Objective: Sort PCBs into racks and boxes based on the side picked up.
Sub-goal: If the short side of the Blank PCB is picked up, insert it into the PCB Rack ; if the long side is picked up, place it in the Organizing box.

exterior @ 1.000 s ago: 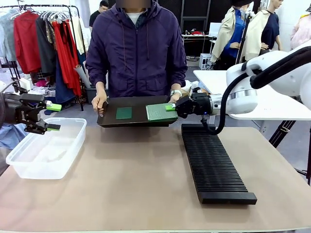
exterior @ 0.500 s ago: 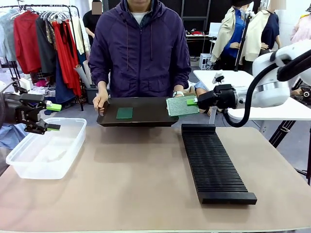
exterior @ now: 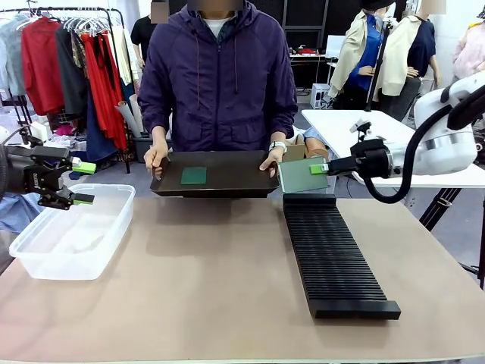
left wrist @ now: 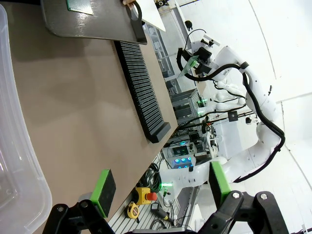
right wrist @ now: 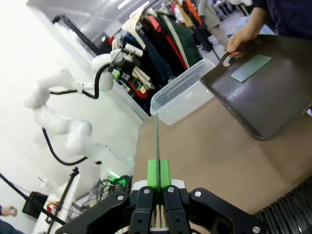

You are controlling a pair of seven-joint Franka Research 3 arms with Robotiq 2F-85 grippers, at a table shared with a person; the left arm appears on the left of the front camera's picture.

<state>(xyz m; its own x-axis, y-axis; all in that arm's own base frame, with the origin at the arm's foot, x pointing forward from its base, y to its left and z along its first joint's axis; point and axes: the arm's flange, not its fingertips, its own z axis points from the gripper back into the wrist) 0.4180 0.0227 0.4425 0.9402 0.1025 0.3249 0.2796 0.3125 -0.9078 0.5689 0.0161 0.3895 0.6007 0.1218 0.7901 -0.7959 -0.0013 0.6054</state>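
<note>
**Right arm holds one board above the rack's far end; left arm idle over the tub**

Nearest: bare tan table (exterior: 189,288). On it, right of centre, the long black ribbed rack (exterior: 333,258) runs away from the camera; I see no board in its slots.

Left side: the clear tub (exterior: 45,262) sits on the table near the left edge. It looks empty, though the plastic glares.

Above the tub's far left corner hangs the left gripper (exterior: 84,183), jaws spread wide with nothing between the green pads. The left wrist view shows the same.

Farther back on the right, the right gripper (exterior: 319,168) is clamped on one edge of a PCB (exterior: 299,176). The board is in the air over the rack's far end, tilted, and just beside the tray's right end. The face toward the front camera reads dull grey-green; I cannot make out dots. In the right wrist view it shows edge-on as a thin line between the closed fingers.

Beyond the table edge, a person holds a flat black tray (exterior: 227,182) by both ends with a hand (exterior: 155,158) at the left handle and the other hand (exterior: 270,161) at the right. A second PCB (exterior: 193,176), dark green, lies flat on the tray, left of its middle.
</note>
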